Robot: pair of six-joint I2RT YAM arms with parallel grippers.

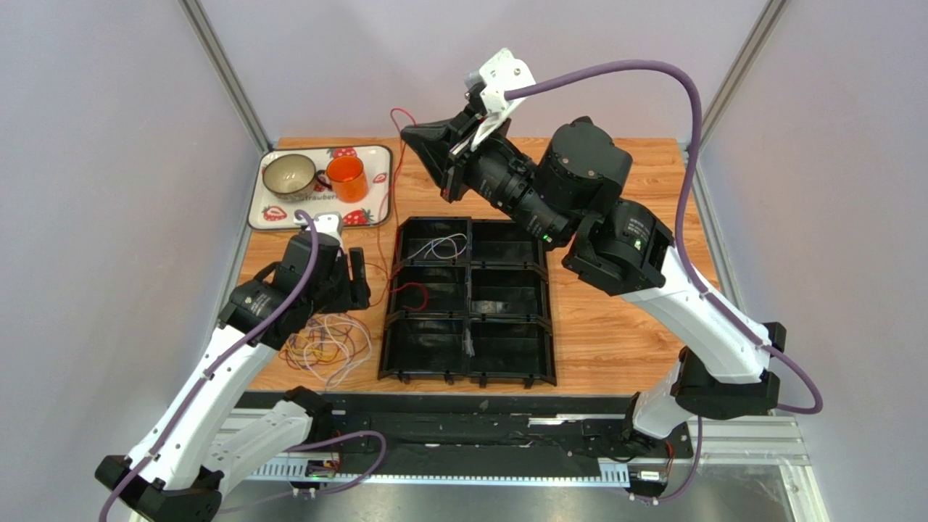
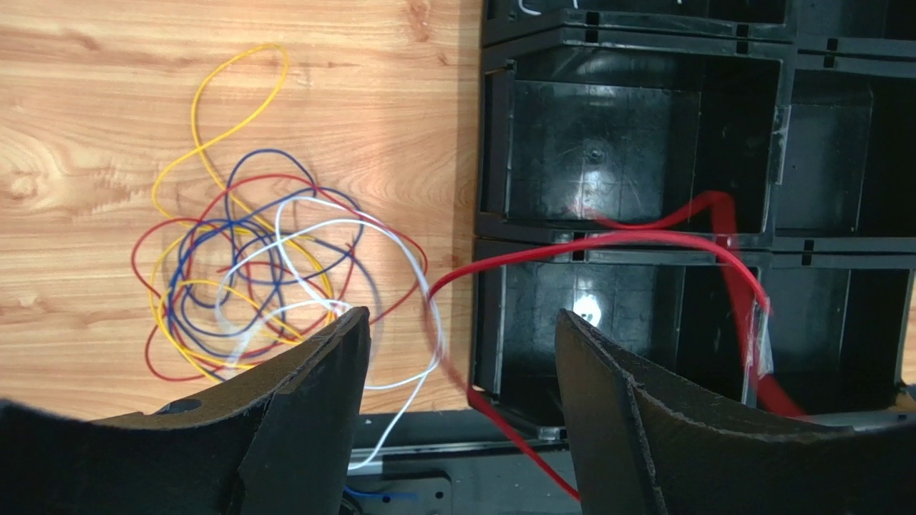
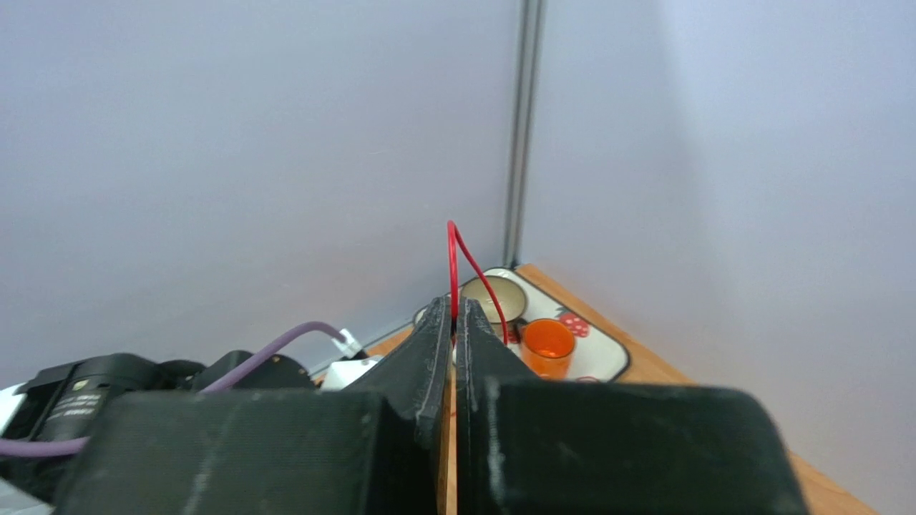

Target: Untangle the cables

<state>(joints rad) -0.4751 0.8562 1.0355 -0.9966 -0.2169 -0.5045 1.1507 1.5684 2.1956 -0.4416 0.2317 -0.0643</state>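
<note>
The right gripper (image 3: pixel 453 313) is clenched on the red cable (image 3: pixel 452 268), raised high; the left gripper (image 2: pixel 460 318), released, hangs over the cable tangle (image 2: pixel 253 279) on the wooden table (image 2: pixel 97 107) beside the black compartment tray (image 2: pixel 634 140)

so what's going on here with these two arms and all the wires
The right gripper, raised high, is shut on a red cable that trails down toward the black tray. The left gripper hangs open by the tangle of cables on the table. A white cable lies in one tray compartment.
</note>
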